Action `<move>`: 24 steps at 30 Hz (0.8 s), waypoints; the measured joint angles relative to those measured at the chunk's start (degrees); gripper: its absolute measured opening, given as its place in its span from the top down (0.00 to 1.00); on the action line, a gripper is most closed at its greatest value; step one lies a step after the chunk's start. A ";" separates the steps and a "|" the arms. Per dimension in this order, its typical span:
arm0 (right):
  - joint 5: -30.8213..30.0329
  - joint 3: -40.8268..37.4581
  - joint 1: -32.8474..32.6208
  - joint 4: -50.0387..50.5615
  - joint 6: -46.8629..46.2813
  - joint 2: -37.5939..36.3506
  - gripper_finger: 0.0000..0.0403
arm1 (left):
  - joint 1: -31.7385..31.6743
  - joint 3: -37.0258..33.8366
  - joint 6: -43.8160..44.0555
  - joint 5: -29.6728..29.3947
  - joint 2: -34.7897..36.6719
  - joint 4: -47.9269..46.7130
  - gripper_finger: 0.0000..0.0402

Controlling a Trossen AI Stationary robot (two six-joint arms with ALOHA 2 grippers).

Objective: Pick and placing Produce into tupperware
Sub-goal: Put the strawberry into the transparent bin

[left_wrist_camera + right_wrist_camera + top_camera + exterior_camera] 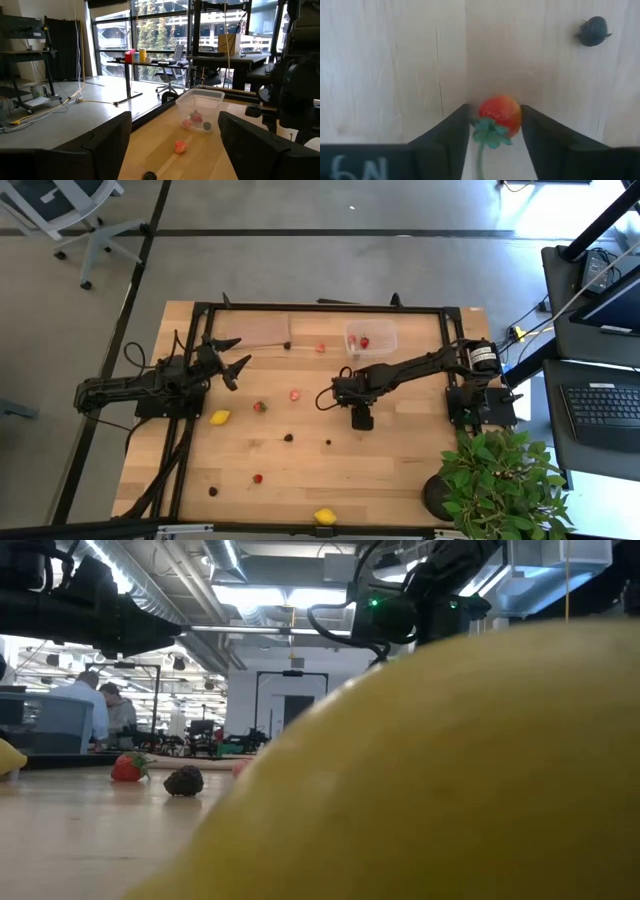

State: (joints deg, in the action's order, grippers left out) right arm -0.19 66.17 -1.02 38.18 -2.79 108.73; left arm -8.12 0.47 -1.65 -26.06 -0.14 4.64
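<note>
Strawberry (500, 114) sits right between right pincer (495, 125) fingers, pincer pointing down at table (385, 70), fingers hugging fruit both sides, closing on it.
Right pincer fingers flank the berry, one touching its side, the other just beside; lifted or not, can't tell. Berry is small, red, glossy, with a green leafy cap and stem pointing toward the wrist, long axis along the gap. Dark berry (592, 31) lies near, off to one side. Tupperware (371, 337), clear tub with red pieces inside, is near the far table edge, closer to right arm than left. Left pincer (232, 362) spread wide, empty, waiting at left side. Lemons (220, 418) and other strawberries scattered on table.
</note>
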 joint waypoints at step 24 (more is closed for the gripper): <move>1.71 24.98 9.37 14.54 0.12 -5.85 0.99 | 0.00 0.00 0.00 0.00 -0.02 0.02 0.28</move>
State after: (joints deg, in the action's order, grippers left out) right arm 1.52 91.15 8.35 52.72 -2.67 102.88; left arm -8.12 0.47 -1.65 -26.07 -0.16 4.67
